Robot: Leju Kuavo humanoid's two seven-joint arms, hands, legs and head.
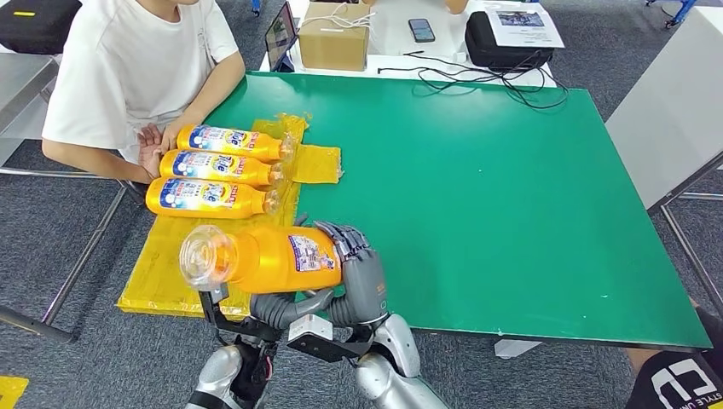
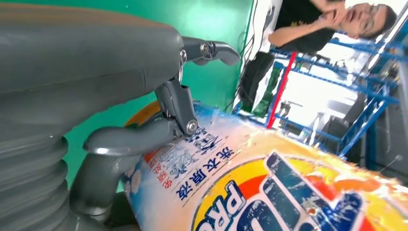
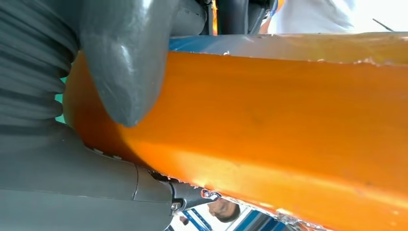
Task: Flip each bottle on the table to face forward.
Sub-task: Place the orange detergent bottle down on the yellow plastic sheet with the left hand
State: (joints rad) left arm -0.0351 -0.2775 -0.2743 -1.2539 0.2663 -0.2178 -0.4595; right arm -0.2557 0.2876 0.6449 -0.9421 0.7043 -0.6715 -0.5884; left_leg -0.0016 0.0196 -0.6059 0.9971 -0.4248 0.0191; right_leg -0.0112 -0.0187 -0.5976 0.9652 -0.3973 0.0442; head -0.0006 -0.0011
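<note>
An orange detergent bottle (image 1: 264,258) is held lying on its side above the front end of the yellow mat (image 1: 162,273), its clear cap pointing left. My right hand (image 1: 362,273) wraps the bottle's base end, thumb (image 3: 125,62) pressed on the orange side (image 3: 288,125). My left hand (image 1: 280,308) is open below it, fingers (image 2: 144,137) touching the blue-and-white label (image 2: 231,192). Three more orange bottles (image 1: 230,141) (image 1: 217,167) (image 1: 209,198) lie side by side on the mat with their front labels up.
A person in a white shirt sits at the table's left, one hand (image 1: 152,146) next to the far bottles. A cardboard box (image 1: 334,38), phone (image 1: 421,30), black bag (image 1: 503,47) and cables (image 1: 503,81) lie at the far end. The green table (image 1: 494,196) spreads right.
</note>
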